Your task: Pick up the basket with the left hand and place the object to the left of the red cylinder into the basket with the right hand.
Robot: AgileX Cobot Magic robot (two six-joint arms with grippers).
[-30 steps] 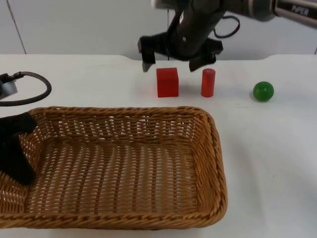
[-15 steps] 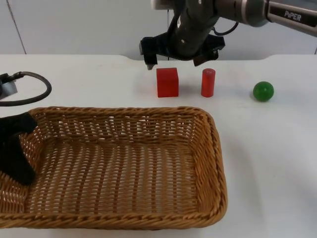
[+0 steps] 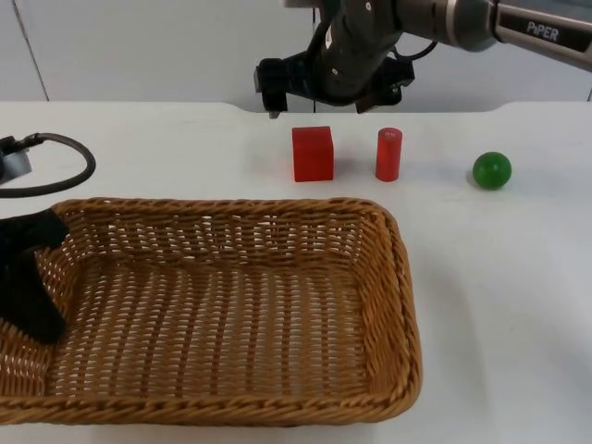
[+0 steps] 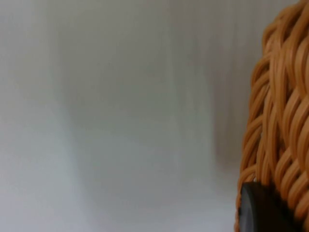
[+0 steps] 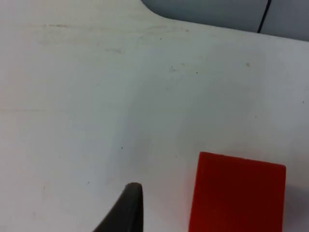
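Two fingers of the right gripper stand spread wide above and behind the red cube, which sits just left of the red cylinder, ready to straddle it. Clamped on the basket rim's left side, the left gripper holds it near to receive the cube.

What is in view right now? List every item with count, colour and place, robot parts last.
basket: one, tan wicker, front of the table, its left rim at the left gripper.
red cube: one, red, on the table behind the basket, left of the red cylinder and apart from it.
red cylinder: one, red, upright, between the cube and the green ball.
green ball: one, green, on the table right of the cylinder.
table: one, white, ends at the grey partition wall.
left gripper: one, black, at the basket's left rim.
right gripper: one, black, fingers spread, hovering above and behind the cube.
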